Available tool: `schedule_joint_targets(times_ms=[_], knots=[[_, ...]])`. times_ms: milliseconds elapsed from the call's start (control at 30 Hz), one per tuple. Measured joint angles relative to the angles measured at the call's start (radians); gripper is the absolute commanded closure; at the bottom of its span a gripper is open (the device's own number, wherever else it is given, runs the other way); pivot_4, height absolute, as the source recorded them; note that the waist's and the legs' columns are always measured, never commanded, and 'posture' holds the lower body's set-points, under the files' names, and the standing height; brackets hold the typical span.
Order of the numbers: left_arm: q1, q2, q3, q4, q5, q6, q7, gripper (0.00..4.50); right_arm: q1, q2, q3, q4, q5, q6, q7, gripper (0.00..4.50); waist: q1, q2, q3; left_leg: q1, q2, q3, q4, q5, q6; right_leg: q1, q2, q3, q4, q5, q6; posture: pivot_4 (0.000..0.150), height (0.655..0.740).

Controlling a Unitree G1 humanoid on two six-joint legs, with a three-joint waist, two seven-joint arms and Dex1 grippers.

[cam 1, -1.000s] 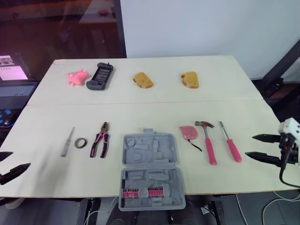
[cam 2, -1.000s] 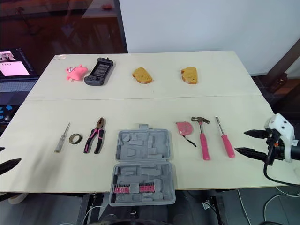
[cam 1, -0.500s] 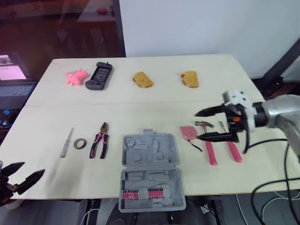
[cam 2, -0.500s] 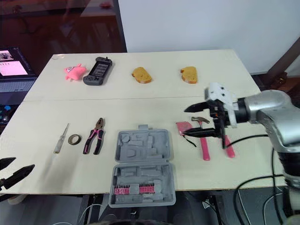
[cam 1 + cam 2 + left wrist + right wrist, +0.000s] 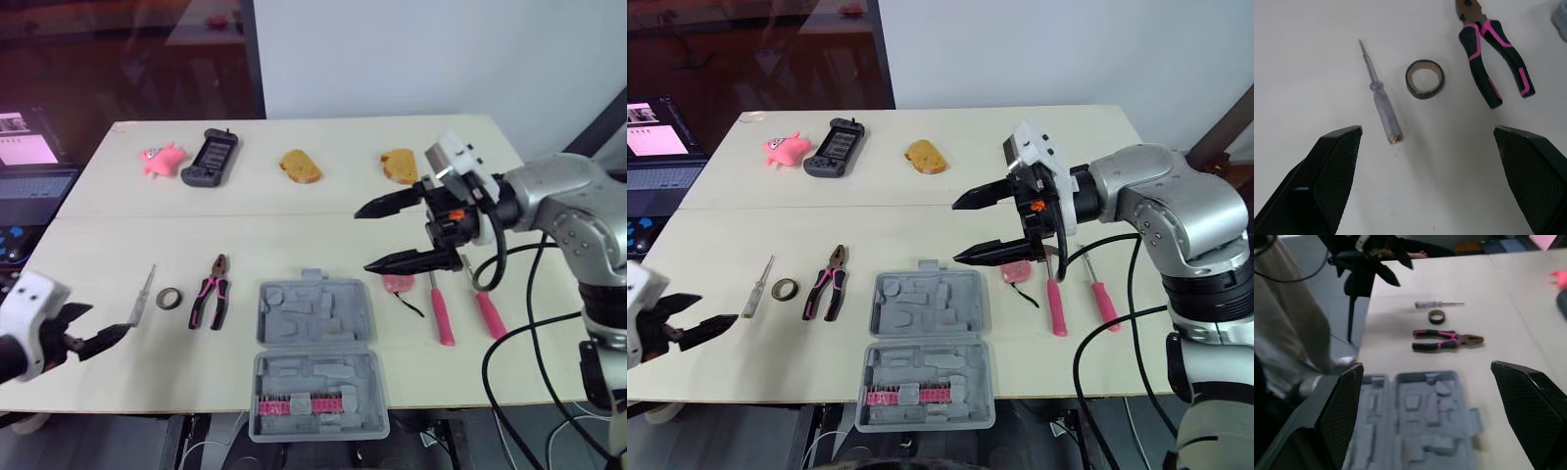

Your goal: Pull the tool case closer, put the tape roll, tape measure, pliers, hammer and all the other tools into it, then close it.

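The grey tool case lies open at the table's front edge, its lower half holding pink bits. To its left lie pink-handled pliers, a dark tape roll and a clear screwdriver. On the case's right are a pink tape measure, a pink hammer and a pink screwdriver. My right gripper hovers open above the table just behind the case's right corner, beside the tape measure. Open too, my left gripper sits near the front left, its fingers pointing at the screwdriver and tape roll.
Along the far side sit a pink toy, a black handheld console and two pieces of bread. A screen stands off the table's left. The case overhangs the front edge. Cables hang by the right arm.
My right gripper has swung left from over the hammer to a spot behind the case's right corner. The left gripper has come in from the front edge toward the clear screwdriver.
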Motion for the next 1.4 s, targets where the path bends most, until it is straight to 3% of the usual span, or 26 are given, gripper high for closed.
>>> schedule_joint_targets(times_ms=[100,133,200,300,633,933,1333,1400], knots=[[-0.108,0.086,-0.124,0.088,0.052,-0.111,-0.121,0.00,0.030,-0.006,0.001,-0.044,0.013,0.048,-0.037,0.09,0.000,0.000,0.000,0.000,0.000,0.000,-0.003,0.000,0.000,0.000,0.000,0.000,0.000,0.000,0.000,0.150,0.7400],[-0.157,0.105,-0.171,0.130,0.071,-0.149,-0.159,0.24,0.044,-0.006,0.000,-0.058,0.013,0.053,-0.049,0.03,0.000,0.000,0.000,0.000,0.000,0.001,-0.004,0.000,0.000,0.000,0.000,0.001,0.000,0.000,0.000,0.150,0.7400],[-0.239,0.132,-0.252,0.211,0.118,-0.231,-0.225,0.82,0.063,-0.002,0.001,-0.080,0.015,0.056,-0.073,0.00,-0.002,0.000,0.000,0.000,0.000,0.002,-0.006,0.001,-0.001,-0.001,0.000,0.002,0.000,0.002,0.003,0.150,0.7400],[-0.394,0.148,-0.405,0.367,0.221,-0.377,-0.329,2.33,0.074,0.008,-0.007,-0.107,0.033,0.073,-0.118,0.00,-0.006,0.000,0.000,0.000,0.000,0.002,-0.011,0.002,-0.002,-0.003,0.000,0.002,0.000,0.002,0.004,0.150,0.7400],[-0.725,0.035,-0.658,0.783,0.448,-0.750,-0.473,2.33,0.122,0.011,-0.036,-0.165,0.059,0.082,-0.213,0.00,-0.021,0.000,0.000,-0.001,0.000,0.004,-0.009,0.002,-0.002,-0.005,0.003,0.000,0.006,0.003,0.005,0.150,0.7400],[-0.797,-0.016,-0.705,0.960,0.517,-0.878,-0.501,2.33,0.139,-0.002,-0.050,-0.198,0.079,0.093,-0.265,0.00,-0.021,-0.001,0.000,0.000,0.000,0.003,0.005,0.002,-0.002,-0.003,0.004,0.000,0.018,0.003,0.006,0.150,0.7400],[-0.904,-0.125,-0.740,1.204,0.637,-0.998,-0.406,2.33,0.135,-0.007,-0.060,-0.204,0.099,0.111,-0.286,0.00,-0.018,-0.001,0.000,0.001,0.000,0.003,0.006,0.002,-0.001,-0.002,0.004,-0.001,0.019,0.003,0.007,0.150,0.7400],[-0.915,-0.131,-0.742,1.228,0.647,-1.008,-0.396,2.87,0.135,-0.010,-0.060,-0.207,0.101,0.113,-0.288,0.00,-0.019,-0.001,0.000,0.001,0.000,0.003,0.006,0.002,-0.001,-0.002,0.004,0.000,0.021,0.003,0.007,0.150,0.7400]])
